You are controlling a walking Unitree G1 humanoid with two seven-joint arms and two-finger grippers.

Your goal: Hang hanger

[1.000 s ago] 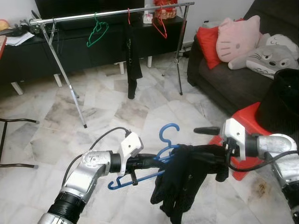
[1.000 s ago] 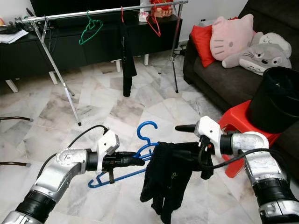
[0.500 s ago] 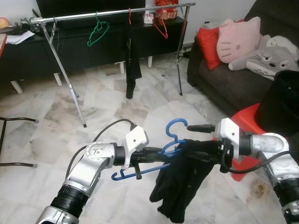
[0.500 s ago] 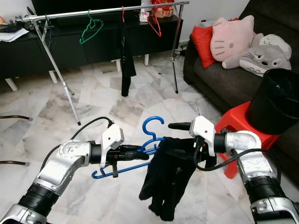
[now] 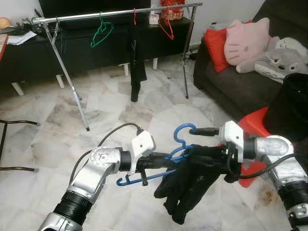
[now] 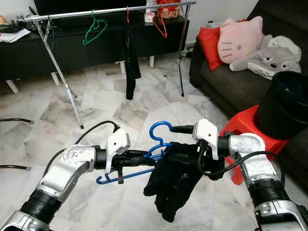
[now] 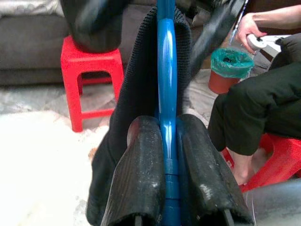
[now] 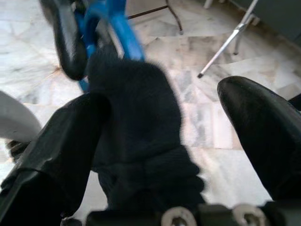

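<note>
A blue plastic hanger (image 5: 185,131) is held level in front of me, with a black garment (image 5: 190,185) draped over its right end and hanging down. My left gripper (image 5: 161,161) is shut on the hanger's bar; its fingers (image 7: 141,174) press the blue bar (image 7: 167,94) from both sides. My right gripper (image 5: 208,144) is open at the garment's top, one finger above and one beneath the cloth. Its wrist view shows the cloth (image 8: 136,141) against one finger, the other finger (image 8: 263,127) apart. A metal clothes rack (image 5: 115,12) stands far ahead.
The rack carries a green hanger (image 5: 100,34), a red hanger (image 5: 167,30) and a dark garment (image 5: 137,62). A sofa (image 5: 231,82) with cushions, a red stool (image 5: 255,127) and a black bin (image 5: 293,106) are at the right. A person's leg (image 7: 254,108) is seated nearby.
My left gripper has carried the blue hanger slightly up and to the right. The right gripper has shifted a little left, and the garment now hangs more bunched and tilted.
</note>
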